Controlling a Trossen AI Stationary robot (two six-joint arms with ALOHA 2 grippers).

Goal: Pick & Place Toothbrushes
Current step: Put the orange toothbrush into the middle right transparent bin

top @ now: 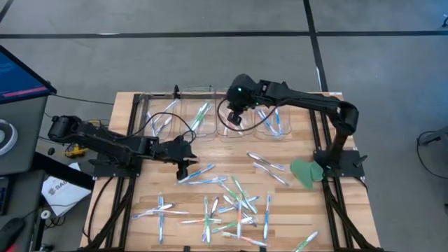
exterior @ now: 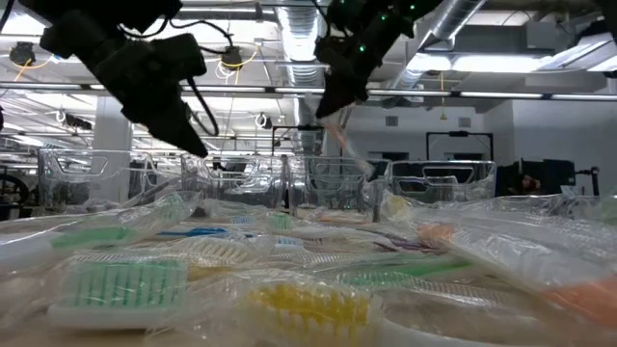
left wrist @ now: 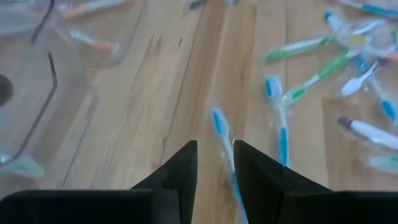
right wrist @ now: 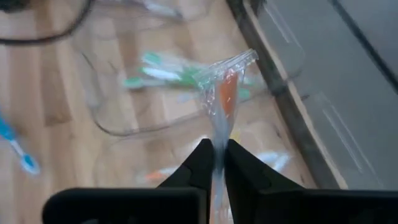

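Note:
Many wrapped toothbrushes (top: 231,206) lie scattered on the wooden table's near half. My right gripper (top: 234,117) hangs over the clear bins (top: 199,115) at the far edge, shut on a clear-wrapped toothbrush with an orange accent (right wrist: 227,87). My left gripper (top: 183,166) stands open a little above the table at centre left. Its fingers point slanting down over a blue toothbrush (left wrist: 219,127), which lies flat on the wood and is not touched. My right gripper pinches one end of the wrapped orange toothbrush (right wrist: 219,138) between its two fingers. The fingers slant down and lie along the toothbrush. The rest of it sticks out past the fingertips and hangs slanting below them (exterior: 352,149), lifted clear above the bins.
Several clear bins stand in a row along the far edge, some holding green (right wrist: 165,74) and blue (top: 273,120) toothbrushes. A flat green leaf-shaped piece (top: 304,171) lies at the right. Bare wood (top: 224,150) lies between the bins and the pile.

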